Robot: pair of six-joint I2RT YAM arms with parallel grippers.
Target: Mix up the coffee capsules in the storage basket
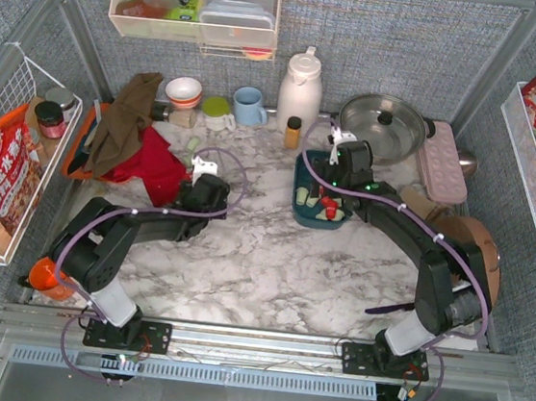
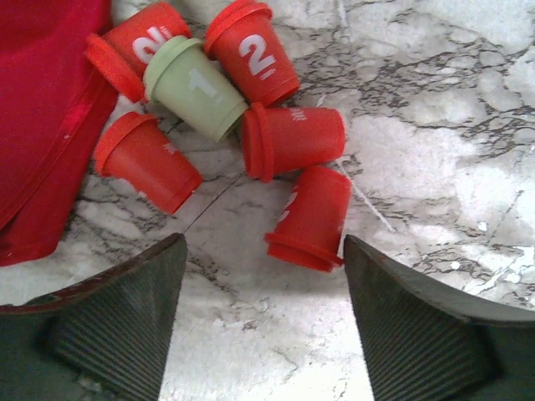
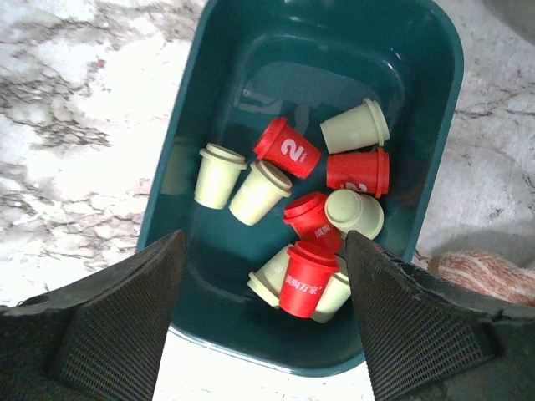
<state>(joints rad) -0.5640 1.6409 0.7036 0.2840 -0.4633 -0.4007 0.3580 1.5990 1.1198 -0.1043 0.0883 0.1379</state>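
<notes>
left gripper: jaws spread wide, nothing between them; hangs low over the marble table, left of centre in the top view.
loose coffee capsules: a cluster on the table just ahead of the left fingers. Five red, e.g. one nearest the jaws, tipped on its side. One pale green leans on two red ones marked "2".
red cloth: touches the left edge of that cluster; in the top view it lies beside a brown cloth.
right gripper: jaws apart, pinching nothing; above the near end of the storage basket.
storage basket position: dark teal, on the table right of centre, in front of the black-capped orange bottle and the white jug.
basket contents: four red capsules, e.g. one marked "2", and at least five pale ones, e.g.. All loose on the floor of the bin, colours interleaved, most toward the near and right side; the far end is bare.
contact: neither gripper touches a capsule.
lidded pan: behind the basket, to its right.
</notes>
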